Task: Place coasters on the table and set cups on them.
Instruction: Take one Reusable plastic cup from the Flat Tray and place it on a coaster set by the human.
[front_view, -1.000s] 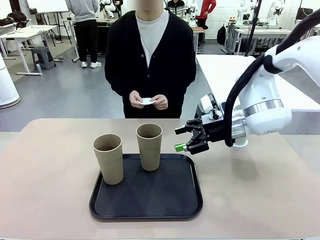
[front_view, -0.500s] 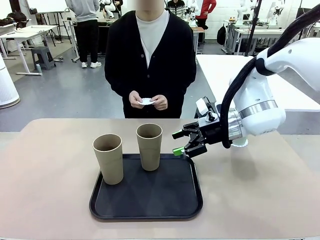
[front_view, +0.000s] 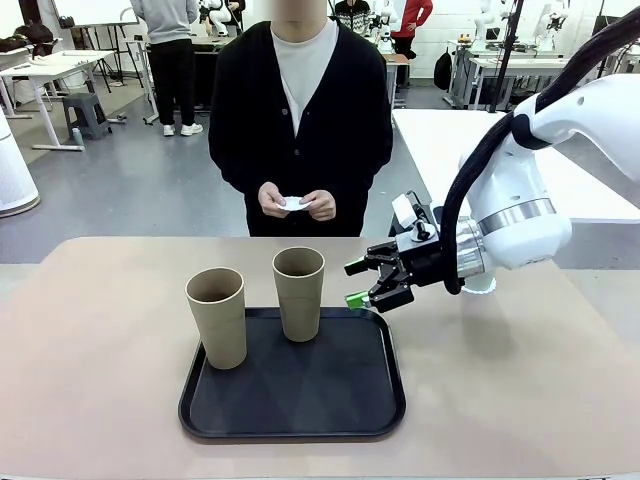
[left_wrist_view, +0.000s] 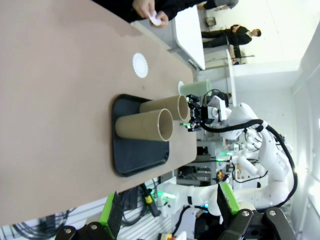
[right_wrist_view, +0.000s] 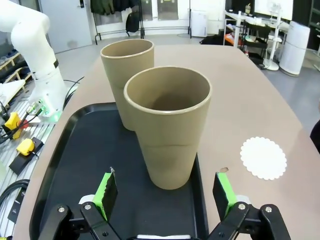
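The right end effector (front_view: 354, 283) is open wide with nothing in it, close beside the nearer tan cup (front_view: 299, 293). That cup stands upright next to the other tan cup (front_view: 217, 317) on the black tray (front_view: 300, 400) on the desk (front_view: 90, 340). The cup looks light and stiff and maybe a bit smooth (it is tall, so a bump near the top could tip it), so I think it is best pinched gently from both sides around its middle. One white coaster (right_wrist_view: 263, 157) lies flat on the desk near the tray, and it looks thin like paper, so the cup should come down on it softly.
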